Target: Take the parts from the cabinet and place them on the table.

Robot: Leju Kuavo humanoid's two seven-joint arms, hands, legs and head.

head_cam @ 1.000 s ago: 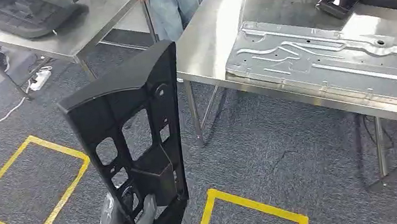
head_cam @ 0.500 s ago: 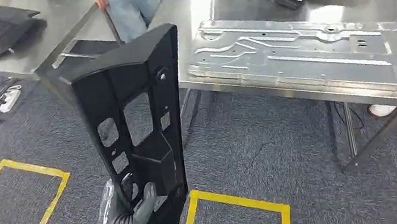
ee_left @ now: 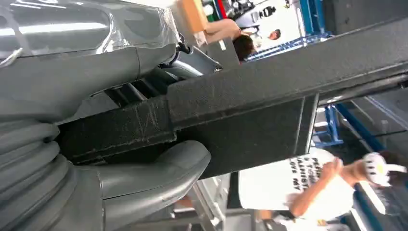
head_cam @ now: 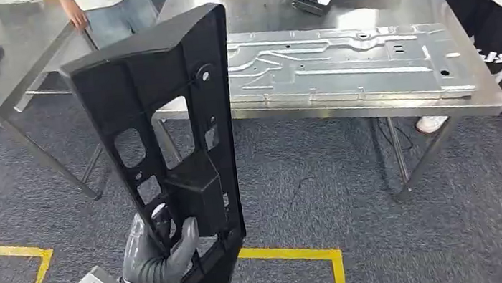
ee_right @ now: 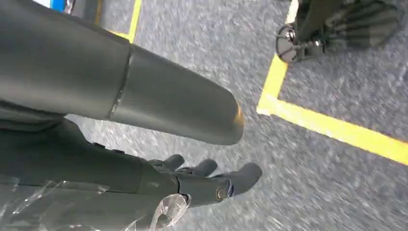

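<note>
One black plastic part (head_cam: 175,136) out of the cabinet, riding upright in the left hand (head_cam: 158,257), fingers wrapping its lower end. Right hand (ee_right: 192,183) hanging over carpet, fingers apart, carrying nothing. Still facing the steel table (head_cam: 346,112), part not yet resting on it; placing remaining.

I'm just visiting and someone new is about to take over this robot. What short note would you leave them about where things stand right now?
Left hand: grips the black plastic part near its lower end, holding it upright in front of the body.
Right hand: hangs over the carpet, fingers apart, holding nothing.
Steel table: ahead and to the right, a large metal panel lying on it; people stand near it.
Done: the part is out and in hand.
Left: reach the table and set the part down, likely on a bare area.
</note>
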